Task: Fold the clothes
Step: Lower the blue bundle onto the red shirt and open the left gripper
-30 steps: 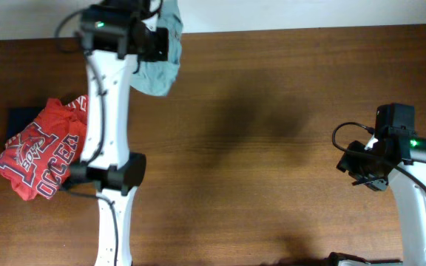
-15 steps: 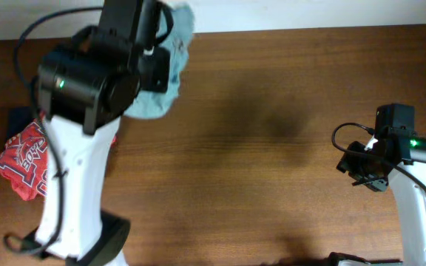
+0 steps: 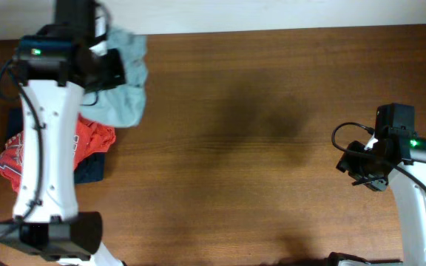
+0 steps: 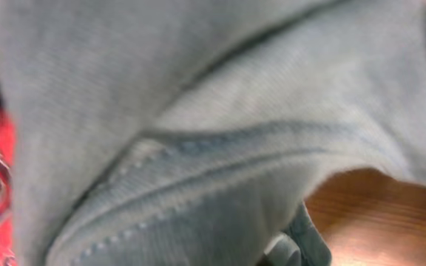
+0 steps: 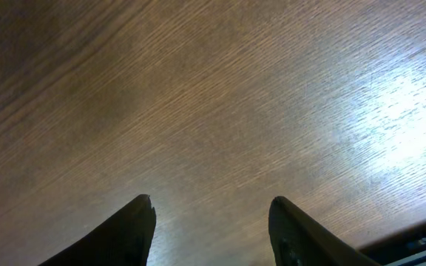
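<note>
Brown wood-grain worktop (image 3: pixel 272 148) is filling the view; a pale strip (image 3: pixel 309 15) is bordering its far edge; glare (image 5: pixel 390 125) is showing.

So the plain T-shirt (image 3: pixel 128 92) is found bunched up at the far left corner of the table (image 3: pixel 257 148), gathered around the left gripper (image 3: pixel 113 70). From the left wrist camera, the cloth is seen pressed right up against the lens. Just on the near side of it, the printed shirt (image 3: pixel 93 139) is heaped on top of a third garment (image 3: pixel 91 170), which is left peeking out along the pile's near edge. The left arm (image 3: pixel 46 133) is stretched straight across that pile. The right gripper (image 3: pixel 357 171) is parked well apart from all of it, over bare table near the right edge.
</note>
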`<state>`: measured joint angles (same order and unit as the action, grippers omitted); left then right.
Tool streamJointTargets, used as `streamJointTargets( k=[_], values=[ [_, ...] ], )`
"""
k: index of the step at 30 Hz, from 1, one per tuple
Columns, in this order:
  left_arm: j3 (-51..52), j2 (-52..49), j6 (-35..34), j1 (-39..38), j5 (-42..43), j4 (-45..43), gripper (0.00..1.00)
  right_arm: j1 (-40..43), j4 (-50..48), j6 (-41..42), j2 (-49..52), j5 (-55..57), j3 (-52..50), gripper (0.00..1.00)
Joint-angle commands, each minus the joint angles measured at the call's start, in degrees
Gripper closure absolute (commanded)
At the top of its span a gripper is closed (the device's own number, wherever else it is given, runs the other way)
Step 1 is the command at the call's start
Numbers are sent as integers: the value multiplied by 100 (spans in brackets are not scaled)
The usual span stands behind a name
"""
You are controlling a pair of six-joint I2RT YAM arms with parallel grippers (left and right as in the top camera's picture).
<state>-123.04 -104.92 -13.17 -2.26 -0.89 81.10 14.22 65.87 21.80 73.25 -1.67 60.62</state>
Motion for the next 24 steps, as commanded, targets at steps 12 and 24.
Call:
streamJointTargets(
  k=[12, 24],
  values=[
    [1307, 37, 258, 2227, 1058, -450, 100, 44, -4, -33, -13, -114, 42, 46],
    [3029, 7, 555, 3458, 756, -1517, 98, 44, -28, -33, -13, -111, 39, 46]
  ],
)
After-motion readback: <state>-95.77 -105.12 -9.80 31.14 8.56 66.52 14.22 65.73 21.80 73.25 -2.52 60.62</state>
